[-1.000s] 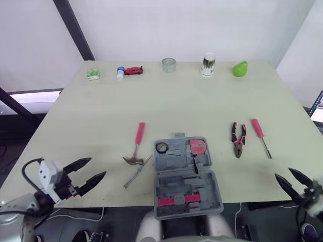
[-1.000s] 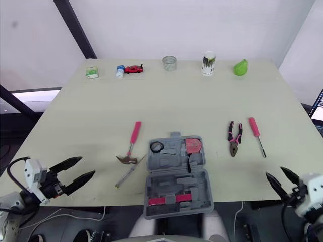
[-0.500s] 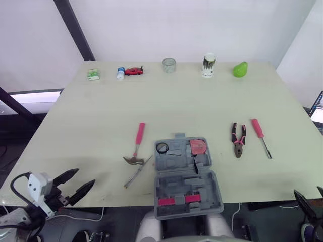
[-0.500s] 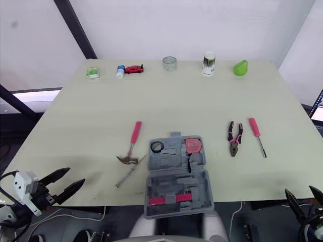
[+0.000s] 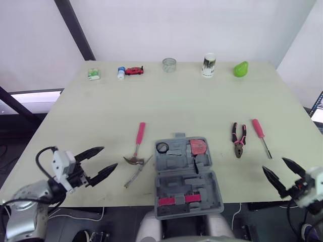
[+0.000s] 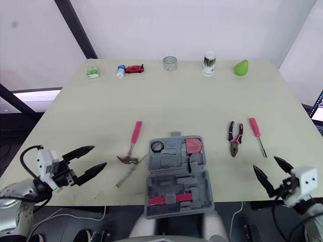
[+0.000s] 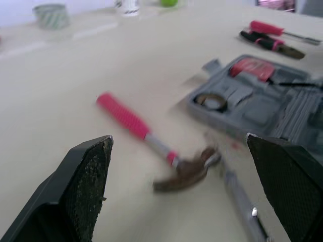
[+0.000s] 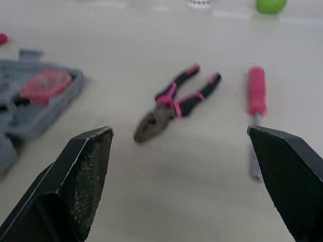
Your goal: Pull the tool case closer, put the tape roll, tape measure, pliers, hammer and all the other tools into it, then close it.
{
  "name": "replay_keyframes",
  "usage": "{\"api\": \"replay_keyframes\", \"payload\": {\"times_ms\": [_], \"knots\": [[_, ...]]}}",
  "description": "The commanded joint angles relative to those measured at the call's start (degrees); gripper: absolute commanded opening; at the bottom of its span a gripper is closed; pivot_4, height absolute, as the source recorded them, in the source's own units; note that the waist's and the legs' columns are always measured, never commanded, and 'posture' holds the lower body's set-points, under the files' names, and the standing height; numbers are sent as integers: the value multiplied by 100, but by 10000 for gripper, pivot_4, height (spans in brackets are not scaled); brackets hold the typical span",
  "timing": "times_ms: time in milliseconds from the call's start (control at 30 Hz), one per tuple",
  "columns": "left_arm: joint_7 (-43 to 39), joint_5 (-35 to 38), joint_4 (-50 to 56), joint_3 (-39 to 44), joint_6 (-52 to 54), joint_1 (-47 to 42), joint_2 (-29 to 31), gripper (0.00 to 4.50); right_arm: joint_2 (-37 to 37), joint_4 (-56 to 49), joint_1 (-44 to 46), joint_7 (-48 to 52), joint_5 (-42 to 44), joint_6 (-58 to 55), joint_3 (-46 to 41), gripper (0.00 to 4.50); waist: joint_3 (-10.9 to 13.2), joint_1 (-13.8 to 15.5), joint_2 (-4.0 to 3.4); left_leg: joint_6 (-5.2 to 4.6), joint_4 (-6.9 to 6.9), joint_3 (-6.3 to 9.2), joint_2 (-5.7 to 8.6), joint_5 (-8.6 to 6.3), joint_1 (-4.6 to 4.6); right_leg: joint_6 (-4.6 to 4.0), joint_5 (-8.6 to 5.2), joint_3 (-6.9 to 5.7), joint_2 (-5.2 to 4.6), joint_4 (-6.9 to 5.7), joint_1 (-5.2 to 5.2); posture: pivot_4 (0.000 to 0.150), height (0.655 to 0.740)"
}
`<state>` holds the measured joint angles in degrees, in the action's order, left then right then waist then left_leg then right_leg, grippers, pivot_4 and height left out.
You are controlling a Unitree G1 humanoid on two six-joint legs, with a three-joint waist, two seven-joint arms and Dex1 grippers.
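Both grippers are moving forward over the table (image 5: 176, 101), left gripper (image 5: 110, 157) and right gripper (image 5: 273, 164) wide open, empty; case (image 5: 184, 176) is lying open at the near edge, hammer (image 5: 137, 143), pliers (image 5: 238, 140), screwdriver (image 5: 260, 135) waiting outside

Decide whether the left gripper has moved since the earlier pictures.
Yes. The left gripper has advanced toward the hammer, which lies unmoved on the table; its jaws are open.

open grey tool case (image 5: 175, 184) between pink hammer (image 5: 137, 145) and pliers (image 5: 238, 140)
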<state>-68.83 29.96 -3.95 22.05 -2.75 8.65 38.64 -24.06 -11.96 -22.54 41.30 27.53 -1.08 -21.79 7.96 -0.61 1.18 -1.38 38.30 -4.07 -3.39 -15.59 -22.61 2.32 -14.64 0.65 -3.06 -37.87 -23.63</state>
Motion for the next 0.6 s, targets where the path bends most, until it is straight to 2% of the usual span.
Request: {"api": "replay_keyframes", "payload": {"times_ms": [33, 300, 433, 600], "knots": [[-172, 110, 482, -188, 136, -160, 172, 45000, 99, -385, 197, -473, -138, -372, 281, 44842, 1, 0, -1, 0, 0, 0, 1, 0, -1, 1, 0, 0, 0, 0, 0, 1500, 7400], [-702, 224, 739, -855, 530, -1162, 400, 45000, 490, -336, 1267, -2020, -1179, -1466, 1224, 44842, 2, -6, -2, 0, 6, -5, 6, 1, -1, 1, 1, 1, 4, -5, 0, 1500, 7400], [-1011, 309, 805, -1196, 721, -1747, 439, 45000, 1048, -46, 1771, -2840, -1450, -1721, 1330, 44842, 2, -8, -2, 0, 5, -10, 8, 1, -5, 18, 10, -2, 9, -5, -1, 1500, 7400], [-1492, 262, 828, -1511, 836, -2012, 632, 45000, 1449, 250, 2005, -3359, -1801, -1785, 1515, 44842, 4, -21, -5, 0, 3, -8, 8, 1, -12, 20, 10, -7, 12, 0, -3, 1500, 7400]]}}
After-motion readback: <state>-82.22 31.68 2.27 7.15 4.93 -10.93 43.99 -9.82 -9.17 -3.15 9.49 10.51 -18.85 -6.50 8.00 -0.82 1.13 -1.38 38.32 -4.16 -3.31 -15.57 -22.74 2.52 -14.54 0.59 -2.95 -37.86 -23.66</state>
